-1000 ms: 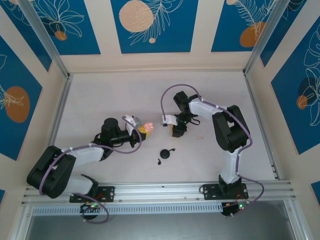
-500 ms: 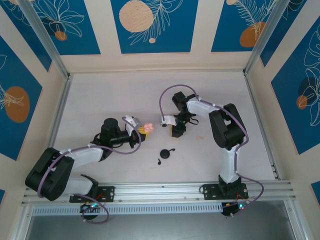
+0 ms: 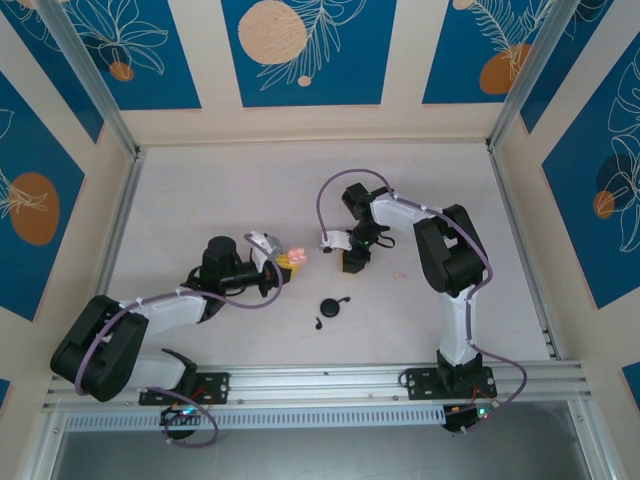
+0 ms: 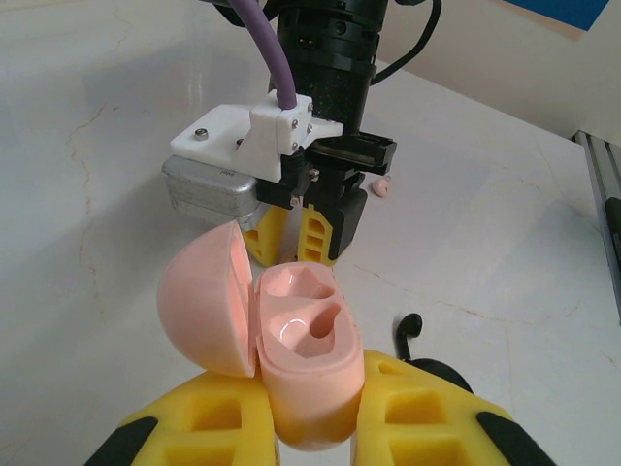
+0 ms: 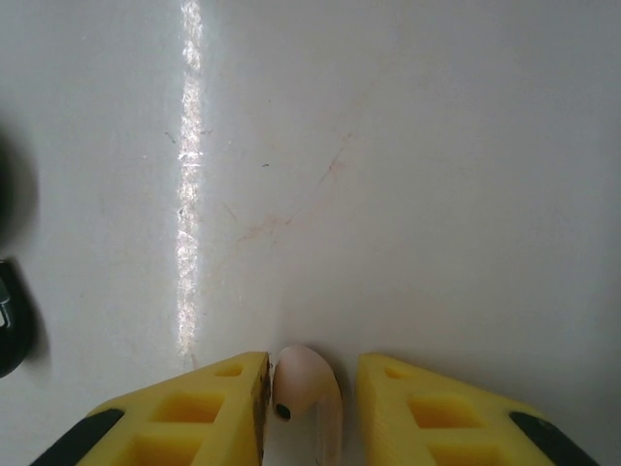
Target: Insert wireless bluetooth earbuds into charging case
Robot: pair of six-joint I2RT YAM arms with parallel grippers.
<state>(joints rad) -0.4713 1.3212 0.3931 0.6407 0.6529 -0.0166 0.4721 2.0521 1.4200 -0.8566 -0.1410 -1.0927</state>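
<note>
- Pink case (image 4: 303, 354): round, glossy pale pink, open. Domed lid (image 4: 206, 296) swung out to the side on its hinge. Two shaped sockets in the body, both empty.
- Left pincer (image 4: 309, 413) is clamped on the lower half of the case, one yellow finger on each side, holding it off the counter (image 3: 230, 200).
- Right pincer (image 5: 310, 369) sits just right of the case, fingers pointing down at the counter.
- Pink bud (image 5: 301, 386) lies between the right pincer's fingers. It is small, rounded and pale, with a dark dot near its tip. It touches one finger, with a sliver of gap to the other; cannot tell whether it is gripped.
- Second pink bud (image 3: 399, 273) lies loose on the counter, well right of the case and past the right pincer.
- Black case (image 3: 330, 307) is near the pink case, toward the arm bases. Black bud (image 3: 318, 322) lies just beside it.
</note>
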